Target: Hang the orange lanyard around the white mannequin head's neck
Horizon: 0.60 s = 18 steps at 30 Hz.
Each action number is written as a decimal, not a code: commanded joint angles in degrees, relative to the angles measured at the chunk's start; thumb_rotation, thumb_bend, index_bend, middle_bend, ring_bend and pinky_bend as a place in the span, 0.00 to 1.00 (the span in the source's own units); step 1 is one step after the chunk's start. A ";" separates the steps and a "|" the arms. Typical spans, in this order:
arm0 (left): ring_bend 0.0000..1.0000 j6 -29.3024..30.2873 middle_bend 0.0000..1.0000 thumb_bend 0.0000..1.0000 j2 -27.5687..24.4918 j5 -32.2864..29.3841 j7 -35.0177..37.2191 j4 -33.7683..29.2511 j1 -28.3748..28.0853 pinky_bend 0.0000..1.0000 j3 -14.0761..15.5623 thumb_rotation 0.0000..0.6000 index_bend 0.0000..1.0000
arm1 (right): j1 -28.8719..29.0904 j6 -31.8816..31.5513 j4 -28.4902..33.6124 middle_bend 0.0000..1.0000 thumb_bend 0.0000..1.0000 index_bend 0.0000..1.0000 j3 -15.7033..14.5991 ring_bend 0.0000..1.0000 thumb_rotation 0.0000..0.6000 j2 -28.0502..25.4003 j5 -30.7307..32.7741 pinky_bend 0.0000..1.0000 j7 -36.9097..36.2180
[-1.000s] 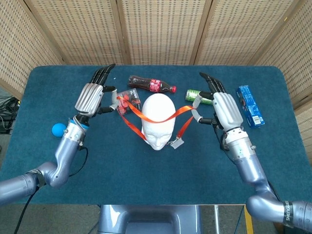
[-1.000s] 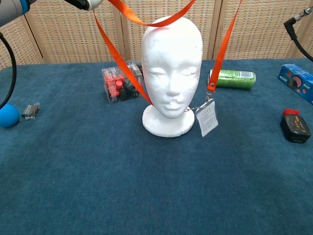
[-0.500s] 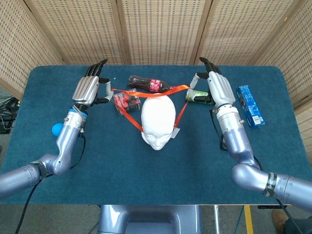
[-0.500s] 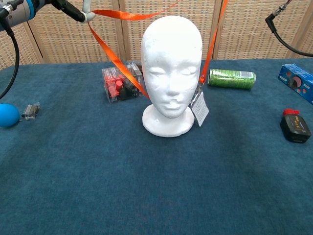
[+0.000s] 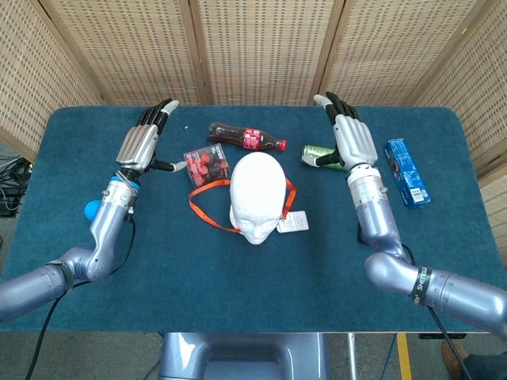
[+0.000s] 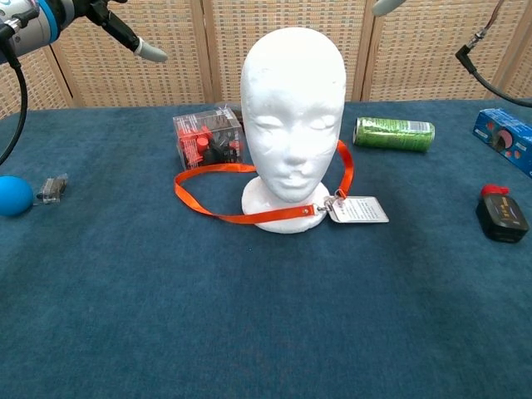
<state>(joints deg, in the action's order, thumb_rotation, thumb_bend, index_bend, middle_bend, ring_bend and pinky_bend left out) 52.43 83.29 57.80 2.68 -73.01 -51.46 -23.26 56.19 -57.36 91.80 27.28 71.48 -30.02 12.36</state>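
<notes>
Chest view: clear box (image 6: 208, 140) holds red items, beside mannequin head (image 6: 292, 108).

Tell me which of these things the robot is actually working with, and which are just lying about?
In use: orange lanyard, white mannequin head.

Lying about: cola bottle, green can, blue box, clear box of red bits, blue ball, black device.

Bright, even light, soft faint shadows, both views sharp, no glare.
</notes>
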 commanded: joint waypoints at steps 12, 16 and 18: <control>0.00 8.74 0.00 0.00 -7.73 10.24 -0.70 -8.68 7.09 0.00 5.36 0.94 0.00 | -8.96 -5.23 6.93 0.05 0.04 0.07 -3.73 0.00 1.00 -8.46 -11.92 0.00 -2.33; 0.00 13.67 0.00 0.00 -12.58 13.79 -2.74 -13.86 12.50 0.00 9.22 0.89 0.00 | -15.18 -7.40 8.40 0.35 0.28 0.08 -7.08 0.25 1.00 -12.48 -16.82 0.11 -5.07; 0.00 15.14 0.00 0.00 -13.86 14.24 -3.77 -15.47 14.15 0.00 10.22 0.90 0.00 | -17.16 -7.47 8.52 0.55 0.41 0.08 -8.47 0.49 1.00 -13.45 -18.34 0.42 -6.19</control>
<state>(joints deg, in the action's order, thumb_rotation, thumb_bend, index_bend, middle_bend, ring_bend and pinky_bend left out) 65.80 71.09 70.79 0.21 -86.63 -39.06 -14.59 41.70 -63.85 99.39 20.89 60.04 -45.91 7.98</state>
